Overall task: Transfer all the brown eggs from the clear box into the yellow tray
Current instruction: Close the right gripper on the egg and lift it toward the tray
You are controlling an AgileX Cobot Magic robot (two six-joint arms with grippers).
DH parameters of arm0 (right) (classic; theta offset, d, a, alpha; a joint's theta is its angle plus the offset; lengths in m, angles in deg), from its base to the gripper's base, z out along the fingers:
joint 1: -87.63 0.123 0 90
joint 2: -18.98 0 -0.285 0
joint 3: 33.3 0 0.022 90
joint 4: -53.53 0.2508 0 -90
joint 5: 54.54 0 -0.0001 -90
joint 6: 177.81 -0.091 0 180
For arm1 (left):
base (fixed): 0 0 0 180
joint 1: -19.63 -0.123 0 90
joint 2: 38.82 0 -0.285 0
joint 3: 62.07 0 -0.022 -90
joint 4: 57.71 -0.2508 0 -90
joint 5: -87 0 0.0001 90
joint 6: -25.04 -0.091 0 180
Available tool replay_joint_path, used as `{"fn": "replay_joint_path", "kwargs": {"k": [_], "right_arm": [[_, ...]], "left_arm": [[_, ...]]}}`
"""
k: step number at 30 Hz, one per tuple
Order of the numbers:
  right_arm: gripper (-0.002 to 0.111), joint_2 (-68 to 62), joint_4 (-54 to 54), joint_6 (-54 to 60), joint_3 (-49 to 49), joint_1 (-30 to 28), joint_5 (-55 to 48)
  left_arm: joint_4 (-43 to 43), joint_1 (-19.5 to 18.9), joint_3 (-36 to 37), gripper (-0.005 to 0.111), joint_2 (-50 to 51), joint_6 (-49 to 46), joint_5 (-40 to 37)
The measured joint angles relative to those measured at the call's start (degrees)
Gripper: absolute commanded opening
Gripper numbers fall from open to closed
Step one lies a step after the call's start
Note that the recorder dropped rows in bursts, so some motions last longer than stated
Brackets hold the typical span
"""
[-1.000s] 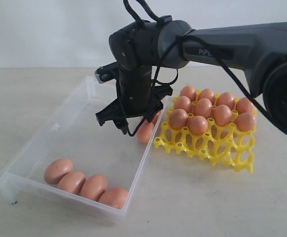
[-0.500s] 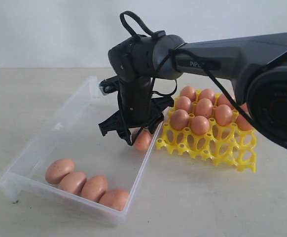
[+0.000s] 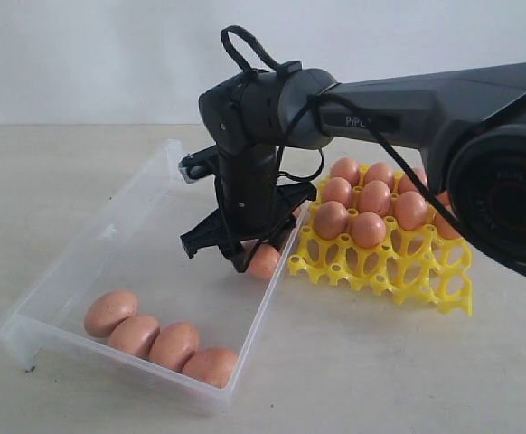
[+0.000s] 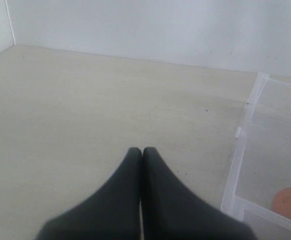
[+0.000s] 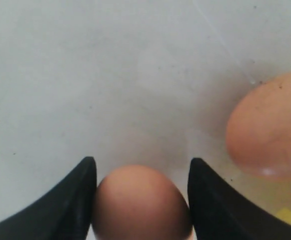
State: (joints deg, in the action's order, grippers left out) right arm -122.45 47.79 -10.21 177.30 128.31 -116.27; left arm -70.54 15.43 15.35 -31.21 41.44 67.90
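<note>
since a second ago our right gripper (image 5: 141,161) has sunk lower into the clear box (image 3: 91,244). its fingers now press both sides of one brown egg (image 5: 141,202) by the wall next to the yellow tray (image 3: 380,271). another egg (image 5: 268,125) crowds close beside. four eggs (image 3: 159,339) line the near end. our left gripper (image 4: 142,150) is closed over bare worktop (image 4: 85,100).
</note>
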Motion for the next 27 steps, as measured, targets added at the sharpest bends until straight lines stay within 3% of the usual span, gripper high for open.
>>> {"fn": "replay_joint_path", "kwargs": {"k": [7,10,16,20,23,27], "right_arm": [[0.001,1.0,11.23,13.87,0.0,0.0,-0.3],[0.001,2.16,18.08,17.09,0.0,0.0,3.54],[0.0,2.53,41.82,34.94,0.0,0.0,12.16],[0.0,4.02,46.66,36.24,-0.11,0.0,17.24],[0.0,7.47,47.8,37.24,-2.61,1.2,26.07],[0.0,16.82,48.2,39.48,-13.62,4.48,45.5]], "left_arm": [[0.0,0.0,0.0,-0.004,0.0,0.0,0.0],[0.0,0.0,0.0,-0.004,0.0,0.0,0.0],[0.0,0.0,0.0,-0.004,0.0,0.0,0.0],[0.0,0.0,0.0,-0.004,0.0,0.0,0.0],[0.0,0.0,0.0,-0.004,0.0,0.0,0.0],[0.0,0.0,0.0,-0.004,0.0,0.0,0.0]]}}
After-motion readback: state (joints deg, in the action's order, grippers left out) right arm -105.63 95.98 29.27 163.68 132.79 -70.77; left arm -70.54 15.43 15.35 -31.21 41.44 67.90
